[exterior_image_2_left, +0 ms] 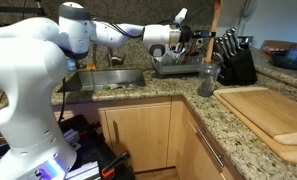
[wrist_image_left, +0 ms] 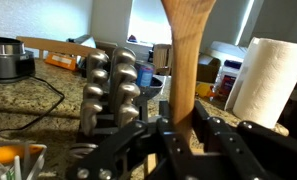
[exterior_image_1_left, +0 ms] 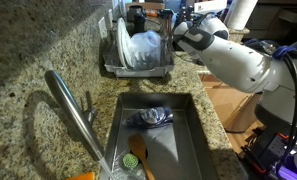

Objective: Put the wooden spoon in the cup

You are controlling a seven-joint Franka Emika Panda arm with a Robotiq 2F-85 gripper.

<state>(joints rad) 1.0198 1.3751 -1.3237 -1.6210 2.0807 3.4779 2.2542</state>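
Black two-finger claw (wrist_image_left: 180, 128) gripped long slim brown wooden spoon (wrist_image_left: 183, 60) - handle pinched between the fingers, bowl end up, upright. In an exterior view spoon hung just above small clear cup (exterior_image_2_left: 206, 80), contact unclear. Cup stood on speckled granite counter (exterior_image_2_left: 128, 98) - just beside black knife block (exterior_image_2_left: 233, 60).
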